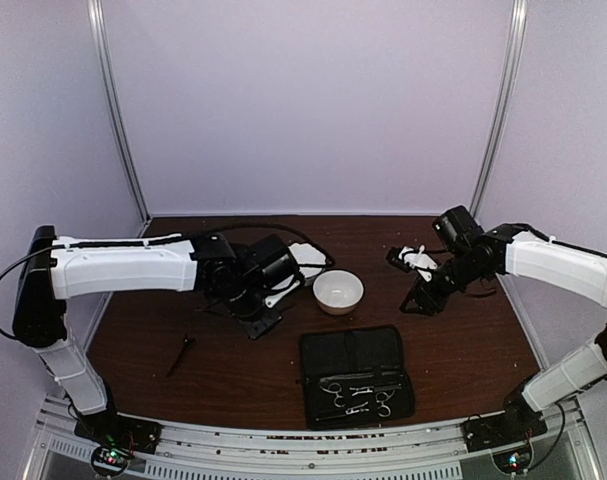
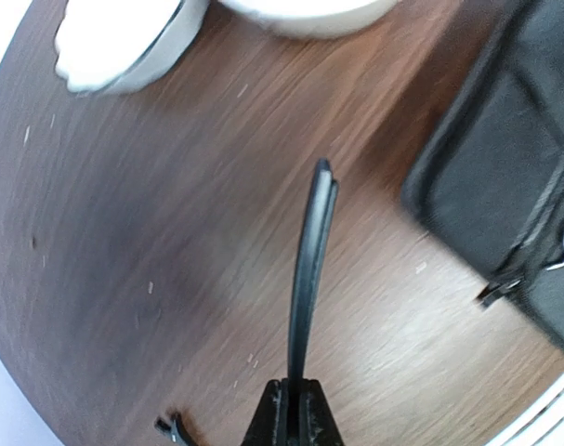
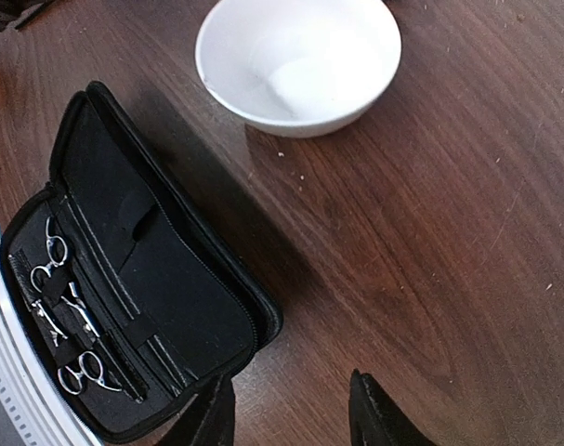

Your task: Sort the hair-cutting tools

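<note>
Far on the left, a thin black clip (image 1: 180, 355) lies all by itself on the brown counter (image 1: 133, 340). Next comes the left pincer (image 2: 294, 409). It is squeezed tight on a second clip (image 2: 309, 279), which sticks straight out past its tips over the wood. I cannot tell if this clip touches the counter.

Just past it are two white bowls. The back bowl (image 2: 124, 37) is partly hidden by the left arm, and the front bowl (image 1: 338, 291) sits in the open.

Nearer the front edge, a black case (image 1: 355, 360) lies open and flat. The silver scissors (image 3: 54, 255) are tucked inside it, in the half nearest the edge.

On the right, the right pincer (image 3: 291, 418) has its two fingers (image 3: 374, 413) apart, with nothing between them. It is over bare wood, to the right of the front bowl.
</note>
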Robot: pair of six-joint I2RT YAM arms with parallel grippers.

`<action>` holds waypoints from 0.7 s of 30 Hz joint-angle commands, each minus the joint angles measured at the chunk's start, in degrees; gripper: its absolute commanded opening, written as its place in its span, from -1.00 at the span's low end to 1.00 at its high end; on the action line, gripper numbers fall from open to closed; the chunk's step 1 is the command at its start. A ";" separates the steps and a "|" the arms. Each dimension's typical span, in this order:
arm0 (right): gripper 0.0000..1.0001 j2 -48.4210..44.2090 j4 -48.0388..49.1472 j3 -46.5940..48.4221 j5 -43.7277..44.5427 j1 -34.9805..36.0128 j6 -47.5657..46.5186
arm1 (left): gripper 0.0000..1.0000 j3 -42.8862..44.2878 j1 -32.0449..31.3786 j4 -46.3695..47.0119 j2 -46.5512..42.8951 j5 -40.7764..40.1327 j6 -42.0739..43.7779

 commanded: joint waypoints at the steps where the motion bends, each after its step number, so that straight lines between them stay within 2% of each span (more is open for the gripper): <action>1: -0.14 3.63 -2.35 0.94 -2.73 -2.36 2.95 | -1.00 7.14 -1.98 0.47 4.17 4.12 7.06; 4: -0.14 5.82 -3.72 0.65 -5.67 -3.90 2.59 | -1.00 11.83 -4.16 0.11 7.79 6.32 9.95; 12: -0.11 7.91 -4.91 -1.19 -11.43 -6.63 2.88 | -1.00 23.71 -6.58 -7.90 18.03 5.30 13.60; 16: -0.11 11.70 -7.11 -0.54 -12.42 -6.83 2.03 | -1.00 26.36 -6.88 -11.31 21.28 2.29 13.16; 21: -0.09 16.03 -8.83 0.41 -14.75 -6.92 1.44 | -1.00 26.81 -6.96 -12.92 21.95 3.63 13.16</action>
